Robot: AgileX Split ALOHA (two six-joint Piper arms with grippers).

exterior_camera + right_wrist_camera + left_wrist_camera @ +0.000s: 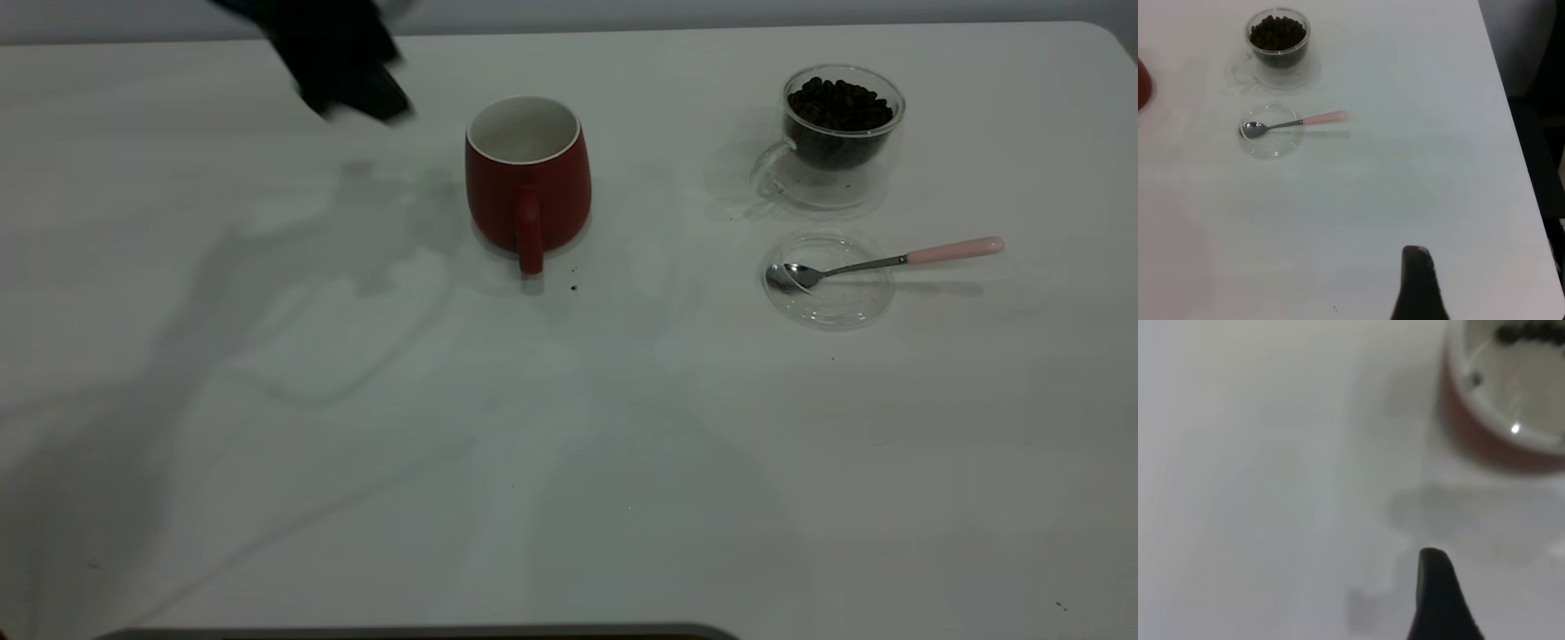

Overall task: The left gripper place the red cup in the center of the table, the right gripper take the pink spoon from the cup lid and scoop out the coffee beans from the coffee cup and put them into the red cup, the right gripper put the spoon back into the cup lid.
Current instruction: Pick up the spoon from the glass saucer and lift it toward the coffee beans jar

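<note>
The red cup (528, 178) stands upright near the table's centre, handle toward the front, and its white inside holds a few dark beans. My left gripper (356, 84) is open and empty, up and to the left of the cup, apart from it. The left wrist view shows one finger (1435, 593) and the cup (1485, 443). The glass coffee cup (842, 116) full of beans stands at the back right. The pink-handled spoon (898, 260) lies with its bowl in the clear lid (829, 307). My right gripper is out of the exterior view, and one finger (1418, 283) shows far from the spoon (1298, 122).
A few dark crumbs (573, 287) lie by the red cup's handle. The table's right edge (1511, 133) runs close to my right gripper, with a dark floor beyond. The lid lies in front of the glass coffee cup (1278, 37).
</note>
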